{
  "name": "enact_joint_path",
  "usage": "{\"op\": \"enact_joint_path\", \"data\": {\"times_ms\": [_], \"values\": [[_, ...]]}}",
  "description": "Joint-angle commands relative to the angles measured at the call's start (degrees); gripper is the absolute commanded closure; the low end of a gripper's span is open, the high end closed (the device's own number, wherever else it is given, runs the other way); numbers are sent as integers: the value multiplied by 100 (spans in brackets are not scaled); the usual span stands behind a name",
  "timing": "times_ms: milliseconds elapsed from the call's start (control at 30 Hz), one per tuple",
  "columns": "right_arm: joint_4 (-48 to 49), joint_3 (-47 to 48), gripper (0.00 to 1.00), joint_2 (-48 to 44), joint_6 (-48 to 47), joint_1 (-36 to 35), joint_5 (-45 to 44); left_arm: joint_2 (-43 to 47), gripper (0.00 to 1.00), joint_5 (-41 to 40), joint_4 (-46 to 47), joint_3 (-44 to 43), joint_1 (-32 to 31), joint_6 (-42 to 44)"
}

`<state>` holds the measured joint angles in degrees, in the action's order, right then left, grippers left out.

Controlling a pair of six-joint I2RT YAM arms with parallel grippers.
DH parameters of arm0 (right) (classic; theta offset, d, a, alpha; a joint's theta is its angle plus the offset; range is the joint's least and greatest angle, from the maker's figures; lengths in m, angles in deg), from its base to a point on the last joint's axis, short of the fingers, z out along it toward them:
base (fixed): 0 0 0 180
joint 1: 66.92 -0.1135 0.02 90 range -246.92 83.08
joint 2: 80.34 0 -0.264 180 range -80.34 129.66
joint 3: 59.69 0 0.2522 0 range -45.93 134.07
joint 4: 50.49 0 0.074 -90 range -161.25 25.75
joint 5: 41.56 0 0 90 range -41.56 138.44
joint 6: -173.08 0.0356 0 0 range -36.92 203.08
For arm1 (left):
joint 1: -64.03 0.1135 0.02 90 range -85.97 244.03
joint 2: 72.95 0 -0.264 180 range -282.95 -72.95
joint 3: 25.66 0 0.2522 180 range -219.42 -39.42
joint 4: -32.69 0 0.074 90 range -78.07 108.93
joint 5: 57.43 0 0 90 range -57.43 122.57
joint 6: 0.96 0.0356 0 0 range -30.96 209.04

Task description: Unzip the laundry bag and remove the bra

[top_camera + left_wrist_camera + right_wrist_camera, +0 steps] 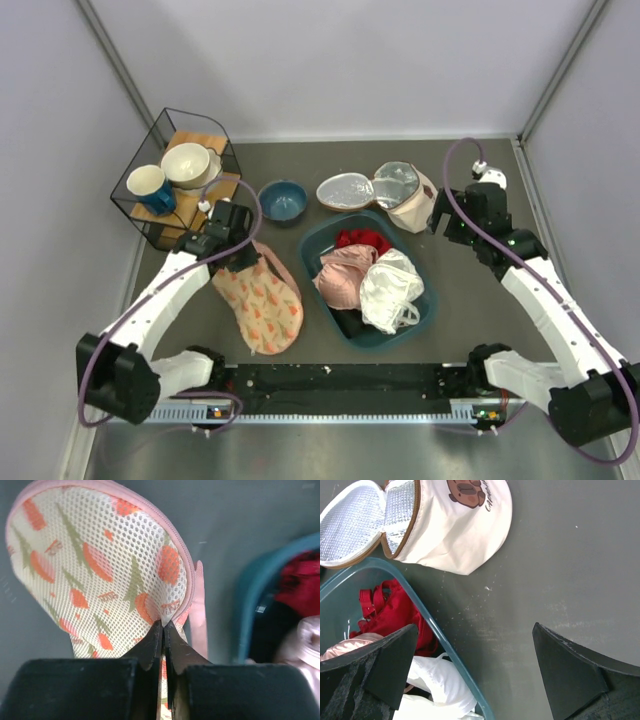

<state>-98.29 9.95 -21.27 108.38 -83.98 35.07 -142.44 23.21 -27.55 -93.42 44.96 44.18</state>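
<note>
Where left claw (163,626) pinches laundry bag (100,570) (wrist view only), right claw (475,629) gapes, empty.

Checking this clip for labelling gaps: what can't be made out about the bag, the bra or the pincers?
The bra: in no view; the laundry bag's printed mesh shows nothing inside.
Left wrist: the left pincer is shut on the bag's edge; zip pull or just fabric, its tips hide that.
Left wrist: the teal basin is blurred and cut off at the right.

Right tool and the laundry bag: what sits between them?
The teal basin lies between the right tool and the laundry bag, clearest in the top view.
</note>
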Motion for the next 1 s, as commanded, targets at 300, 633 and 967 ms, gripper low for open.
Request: {"op": "enact_joint_path", "data": {"times_ms": [300, 633, 967], "values": [[310, -68, 1, 0, 133, 10, 317, -134, 10, 200, 623, -313, -684, 1182], [319, -121, 1, -53, 124, 10, 396, -714, 19, -399, 639, 11, -1529, 496], [319, -279, 1, -282, 72, 10, 396, -821, 32, -681, 411, 644, -757, 135]]}}
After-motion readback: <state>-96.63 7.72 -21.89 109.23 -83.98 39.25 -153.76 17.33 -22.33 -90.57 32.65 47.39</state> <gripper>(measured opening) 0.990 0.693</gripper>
